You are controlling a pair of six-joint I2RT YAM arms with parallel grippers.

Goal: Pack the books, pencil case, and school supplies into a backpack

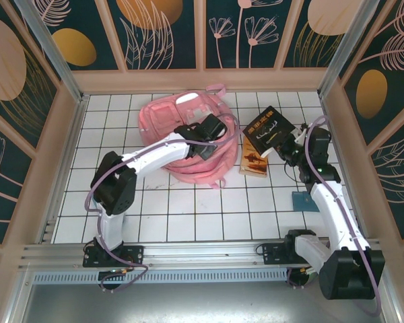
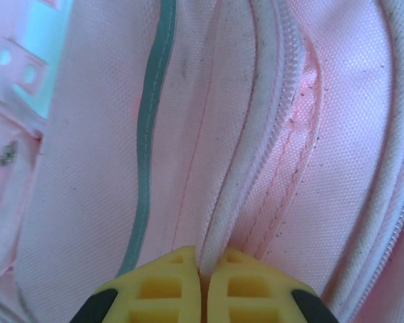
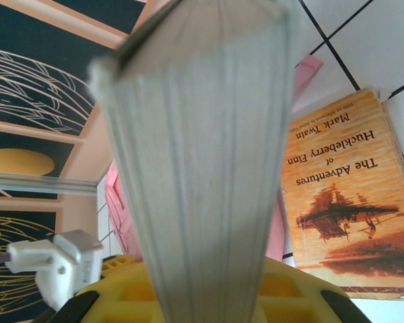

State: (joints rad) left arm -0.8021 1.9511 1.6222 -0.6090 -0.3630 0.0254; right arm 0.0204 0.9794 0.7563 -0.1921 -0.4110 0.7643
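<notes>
Backpack (image 1: pixel 161 118) pinched at its zip edge at the table's far centre, dark book (image 1: pixel 268 126) held raised beside it.
The left gripper (image 2: pixel 202 259) is closed on the pink seam and the right gripper (image 3: pixel 209 282) is clamped on the book. Judged next: the opening must be pulled wide before the book is slid in.

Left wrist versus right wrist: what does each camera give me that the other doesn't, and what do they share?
Left wrist: the left gripper pinched shut on a white piped seam of the backpack. Right wrist: the right gripper clamping the dark book seen page-edge on, with the Huckleberry Finn paperback flat on the tiled table. Shared: pink backpack fabric and yellow finger pads.
</notes>
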